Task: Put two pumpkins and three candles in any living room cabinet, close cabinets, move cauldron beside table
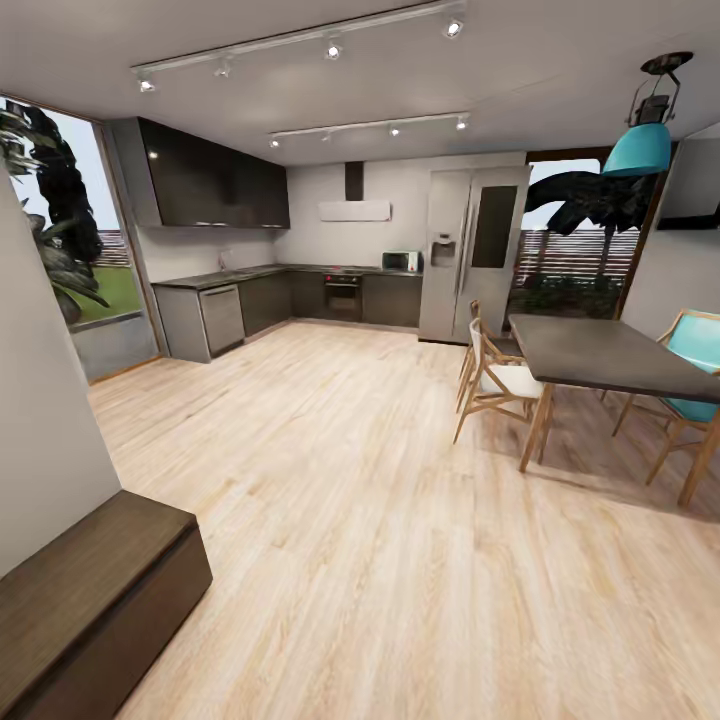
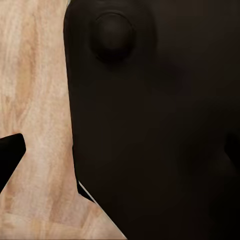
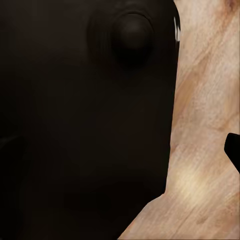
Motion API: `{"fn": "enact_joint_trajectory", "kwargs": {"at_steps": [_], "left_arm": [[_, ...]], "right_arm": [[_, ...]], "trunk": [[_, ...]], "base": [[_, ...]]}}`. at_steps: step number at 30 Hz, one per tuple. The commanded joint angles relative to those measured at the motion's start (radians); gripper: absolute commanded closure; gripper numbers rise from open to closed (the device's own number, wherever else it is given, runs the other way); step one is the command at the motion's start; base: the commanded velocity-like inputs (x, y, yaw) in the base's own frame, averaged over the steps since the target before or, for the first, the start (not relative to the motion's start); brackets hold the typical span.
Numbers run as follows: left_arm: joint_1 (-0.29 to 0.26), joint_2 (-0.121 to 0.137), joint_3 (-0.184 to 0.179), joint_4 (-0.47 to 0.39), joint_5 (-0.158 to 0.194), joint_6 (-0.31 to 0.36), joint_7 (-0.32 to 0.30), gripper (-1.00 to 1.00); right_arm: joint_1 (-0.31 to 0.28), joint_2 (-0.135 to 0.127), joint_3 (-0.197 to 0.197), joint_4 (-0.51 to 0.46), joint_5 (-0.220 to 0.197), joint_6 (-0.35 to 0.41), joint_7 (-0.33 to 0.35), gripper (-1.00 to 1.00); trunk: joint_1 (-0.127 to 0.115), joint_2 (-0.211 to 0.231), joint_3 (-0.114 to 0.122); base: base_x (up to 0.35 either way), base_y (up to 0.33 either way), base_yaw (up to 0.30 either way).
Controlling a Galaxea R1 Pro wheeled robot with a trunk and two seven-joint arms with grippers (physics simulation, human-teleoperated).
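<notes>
At the head view's lower left, a long low dark-brown wood cabinet (image 1: 85,590) stands against a pale grey wall (image 1: 40,400), its flat top bare and its front flush, so it reads as closed. Its near corner edge juts into the light plank wood floor (image 1: 360,500), which runs wide and open through the middle of the room, back to the dark grey kitchen units (image 1: 290,300) along the far wall. A tall silver fridge (image 1: 470,255) stands further right. On the right, a taller dark-topped dining table with wooden legs (image 1: 600,355) has a white-seated wooden chair (image 1: 495,385) at its near left edge and a teal chair (image 1: 695,370) beyond it; a teal pendant lamp (image 1: 640,140) hangs above.

In both wrist views a broad black body of the robot (image 2: 150,125) covers most of the frame beside floor planks. One dark fingertip (image 2: 9,152) of the left pincer shows, and one (image 3: 233,150) of the right; I cannot tell how wide either pincer stands.
</notes>
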Motion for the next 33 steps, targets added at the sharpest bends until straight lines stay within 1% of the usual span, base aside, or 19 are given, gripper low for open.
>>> {"fn": "enact_joint_trajectory", "kwargs": {"at_steps": [1,4,8,12,18,23,33], "left_arm": [[0.003,0.006,0.002,-0.006,0.006,-0.006,-0.006,-1.00],[0.003,0.008,0.002,-0.020,0.005,-0.003,-0.006,-1.00],[0.003,0.005,0.002,-0.025,0.003,-0.024,-0.006,-1.00],[0.003,0.005,0.002,-0.026,0.003,-0.046,-0.006,-1.00],[0.003,0.005,0.000,-0.026,0.003,-0.051,-0.006,-1.00],[0.003,0.005,0.000,-0.026,0.002,-0.052,-0.006,-1.00],[0.003,0.005,0.000,-0.026,0.003,-0.052,-0.006,-1.00]], "right_arm": [[-0.006,0.006,-0.005,0.001,-0.006,0.003,-0.003,-1.00],[-0.012,0.009,-0.006,0.001,-0.017,0.005,-0.003,-1.00],[-0.015,0.017,-0.005,0.002,-0.035,0.008,-0.003,-1.00],[-0.015,0.019,-0.004,0.002,-0.057,0.000,-0.003,-1.00],[-0.015,0.020,-0.003,0.003,-0.091,0.001,-0.009,-1.00],[-0.015,0.021,-0.003,0.003,-0.092,0.001,-0.010,-1.00],[-0.015,0.025,-0.003,0.003,-0.091,0.000,-0.012,-1.00]], "trunk": [[0.000,0.000,-0.001],[0.000,0.000,-0.001],[0.000,0.000,-0.001],[0.000,0.000,-0.001],[0.000,0.000,-0.001],[0.000,0.000,-0.001],[0.000,0.000,-0.001]], "base": [[-0.093,0.000,0.000],[-0.049,0.000,0.000],[-0.022,0.000,0.000],[-0.245,0.000,0.000],[-0.216,0.000,0.000],[-0.030,0.000,0.088],[-0.026,0.000,0.256]]}}
